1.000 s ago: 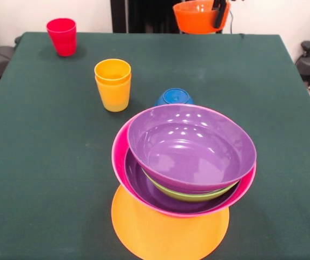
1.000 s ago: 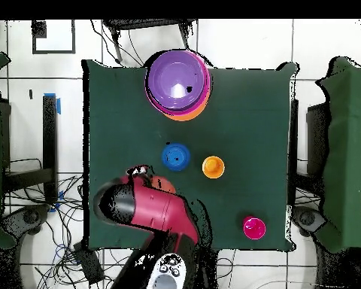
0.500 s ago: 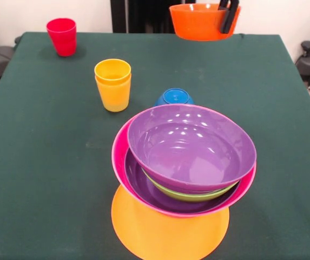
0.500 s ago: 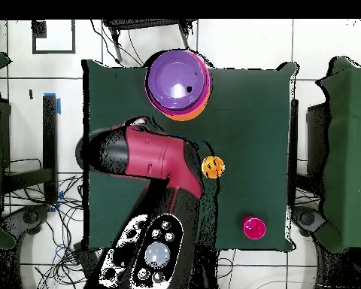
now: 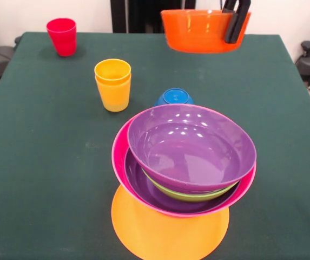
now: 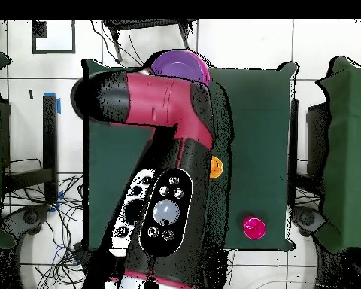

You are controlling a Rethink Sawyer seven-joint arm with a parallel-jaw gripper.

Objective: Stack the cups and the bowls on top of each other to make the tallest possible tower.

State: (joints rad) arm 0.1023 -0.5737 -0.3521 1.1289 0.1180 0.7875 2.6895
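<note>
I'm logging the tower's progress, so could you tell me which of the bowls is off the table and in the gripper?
The red-orange bowl: the gripper holds it by its rim in the air. The small blue bowl sits on the table, and the rest are nested in the tower.

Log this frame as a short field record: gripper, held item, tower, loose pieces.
gripper: shut on the red-orange bowl's rim, raised above the table
held item: red-orange bowl, upright, airborne
tower: orange plate as base, then pink bowl, purple bowl, lime green bowl, second purple bowl on top
loose pieces: blue bowl upside down behind the tower; two nested yellow cups; red cup at far corner
</note>
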